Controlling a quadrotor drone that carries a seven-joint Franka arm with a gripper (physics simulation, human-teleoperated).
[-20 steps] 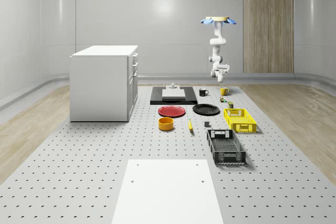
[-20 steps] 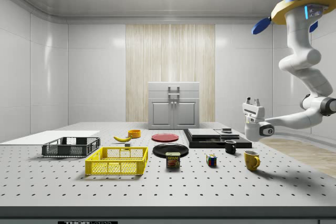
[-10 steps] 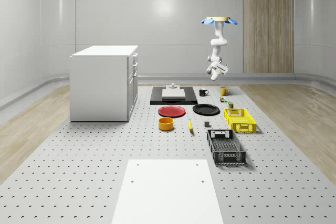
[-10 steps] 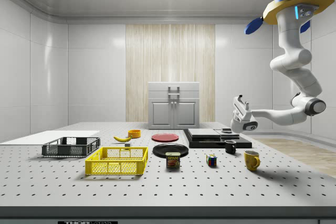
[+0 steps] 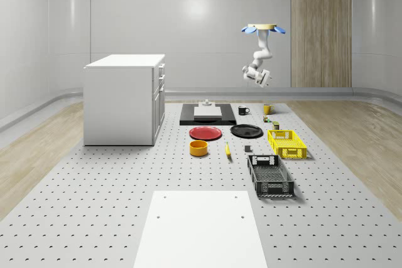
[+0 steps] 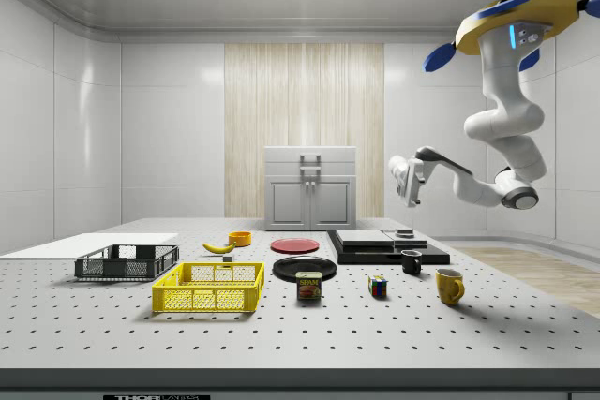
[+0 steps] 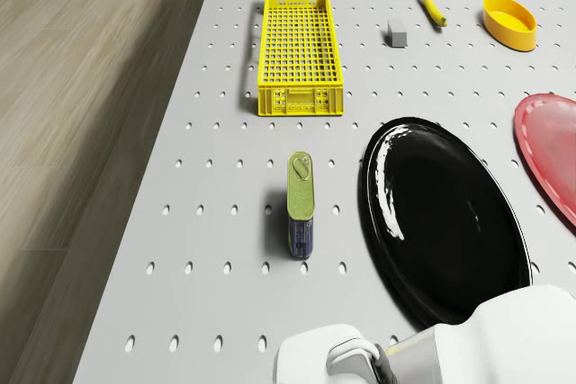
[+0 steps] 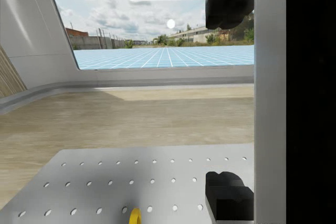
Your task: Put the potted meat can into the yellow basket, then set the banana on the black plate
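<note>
The potted meat can (image 7: 301, 206) lies on the table between the yellow basket (image 7: 300, 49) and the black plate (image 7: 441, 222); the can (image 6: 308, 286) is just to the side view's right of the basket (image 6: 209, 288). The banana (image 5: 227, 149) lies beyond the black plate (image 5: 246, 131), by the orange bowl. The drone (image 6: 516, 25) hovers high over the table's far end, above the mugs. My gripper (image 6: 396, 179) hangs in the air well above the table, far from the can, and points roughly level. In the wrist view the gripper (image 8: 229, 100) is open, with nothing between its dark pads (image 8: 231, 3).
A white cabinet (image 5: 125, 98), a black slab (image 5: 207, 114), a red plate (image 5: 205, 133), an orange bowl (image 5: 198, 147) and a black crate (image 5: 270, 174) stand on the table. A yellow mug (image 6: 449, 285), a black mug (image 6: 411, 261) and a colour cube (image 6: 377, 286) sit under the arm.
The arm has folded up: the gripper rose from just above the mugs and swung toward the side view's left. The drone shifted a little the same way. The table's objects stayed put.
</note>
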